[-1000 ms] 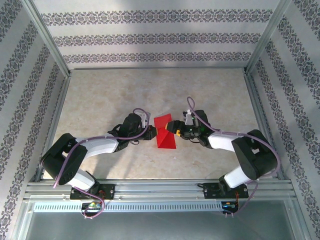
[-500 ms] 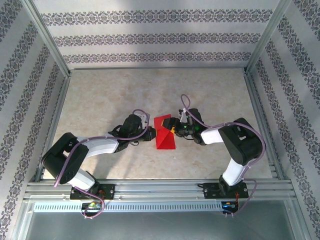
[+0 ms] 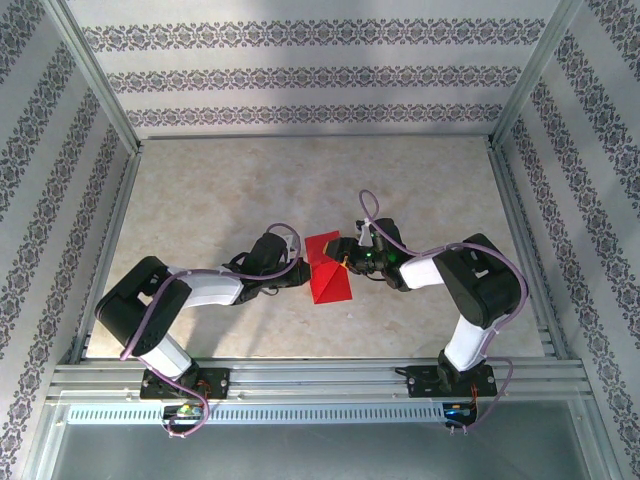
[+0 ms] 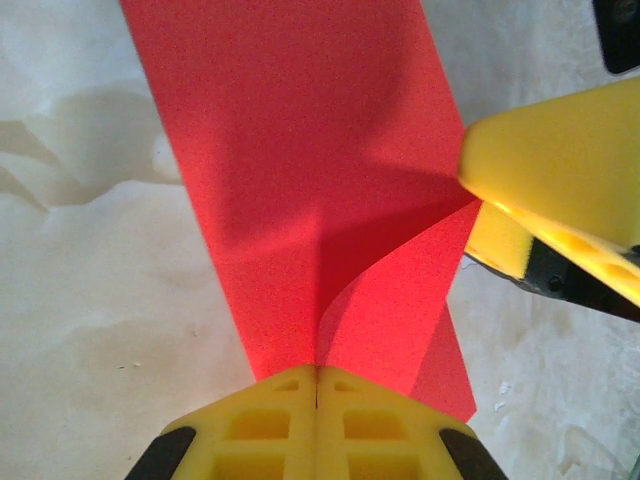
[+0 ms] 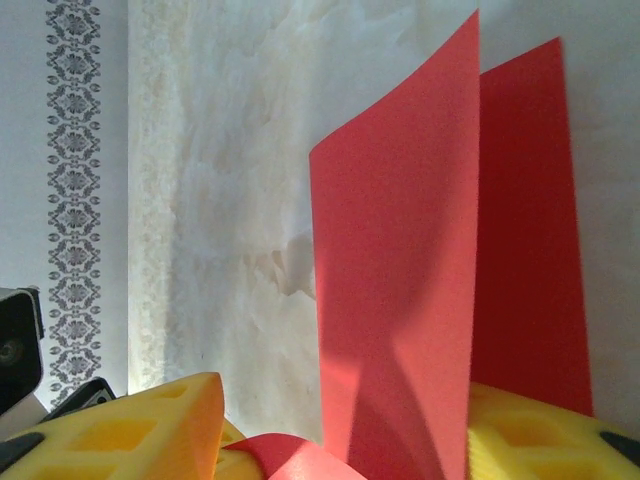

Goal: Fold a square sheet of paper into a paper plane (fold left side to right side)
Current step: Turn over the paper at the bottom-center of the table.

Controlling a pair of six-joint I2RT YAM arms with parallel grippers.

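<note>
The square sheet of paper [image 3: 328,272] is bright red, partly folded, and sits mid-table between both arms. My left gripper [image 3: 308,268] is shut on its left edge; in the left wrist view the yellow fingers [image 4: 380,420] meet with the paper [image 4: 300,170] pinched in their seam [image 4: 317,372]. My right gripper [image 3: 346,262] straddles the paper's right edge, jaws apart. In the right wrist view a raised red flap [image 5: 400,300] stands between its fingers [image 5: 150,420], close to the right one. The right gripper's yellow fingers [image 4: 560,150] touch the paper's edge in the left wrist view.
The pale marbled table [image 3: 200,190] is walled by patterned panels [image 3: 300,75] at the back and sides. A metal rail [image 3: 320,375] runs along the near edge by the arm bases.
The right gripper has slid left onto the paper's right edge, its jaws narrowing. The paper has shifted slightly. The left gripper has kept its pinch.
</note>
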